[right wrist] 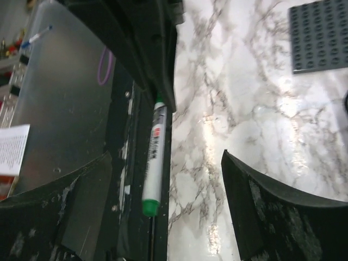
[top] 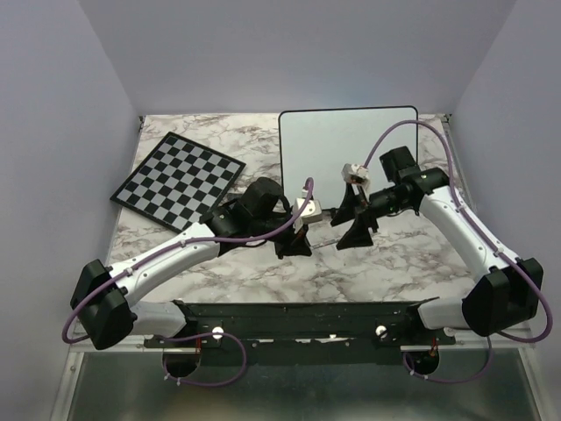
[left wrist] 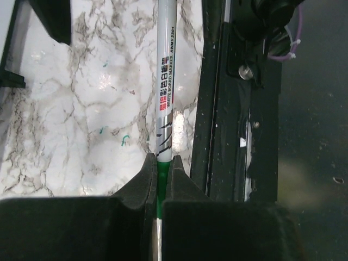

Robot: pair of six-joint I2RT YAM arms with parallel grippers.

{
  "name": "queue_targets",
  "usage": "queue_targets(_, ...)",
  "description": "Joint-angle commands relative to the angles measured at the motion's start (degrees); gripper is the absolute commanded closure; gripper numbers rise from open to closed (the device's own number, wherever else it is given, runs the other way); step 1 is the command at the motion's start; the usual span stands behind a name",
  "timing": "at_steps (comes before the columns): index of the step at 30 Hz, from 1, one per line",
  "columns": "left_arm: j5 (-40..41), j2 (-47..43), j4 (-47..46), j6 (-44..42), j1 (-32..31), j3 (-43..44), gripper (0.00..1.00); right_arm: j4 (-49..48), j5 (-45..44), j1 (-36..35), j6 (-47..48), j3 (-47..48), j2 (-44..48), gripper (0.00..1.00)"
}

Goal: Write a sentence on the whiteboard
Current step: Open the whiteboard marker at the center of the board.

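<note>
The whiteboard [top: 349,145] lies at the back centre-right, white with a thin black frame; I see no sentence on it. My left gripper [top: 300,239] is shut on a whiteboard marker [top: 323,239] and holds it level above the marble, pointing right. In the left wrist view, the jaws [left wrist: 160,171] clamp the marker's green band and its white barrel [left wrist: 165,81] runs away from them. My right gripper [top: 344,224] is open just right of the marker. In the right wrist view [right wrist: 165,163], the marker [right wrist: 153,155] hangs between the wide jaws, touching neither.
A black-and-white chessboard [top: 180,180] lies at the back left. The black base rail [top: 307,311] runs along the near edge. Small green ink marks [left wrist: 125,140] dot the marble tabletop [top: 263,272].
</note>
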State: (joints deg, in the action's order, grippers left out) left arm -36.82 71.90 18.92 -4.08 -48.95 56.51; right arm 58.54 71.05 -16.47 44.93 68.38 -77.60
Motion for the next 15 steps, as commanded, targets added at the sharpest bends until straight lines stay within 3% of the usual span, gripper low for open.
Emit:
queue_targets(1, -2.73, 2.63, 7.89, -4.89, 0.08, 3.33, 1.0, 3.45, -6.18, -5.76, 3.43, -0.78, 1.39, 0.14)
queue_targets(7, -1.24, 2.81, 6.49, -4.1, 0.17, 3.35, 1.0, -0.79, -7.85, -9.19, -2.82, -2.37, 1.4, 0.3)
queue_targets(15, -1.32, 0.62, -0.53, 0.81, 0.08, -0.34, 1.0, -5.54, -9.35, -10.86, -7.75, -5.01, 2.19, 0.35)
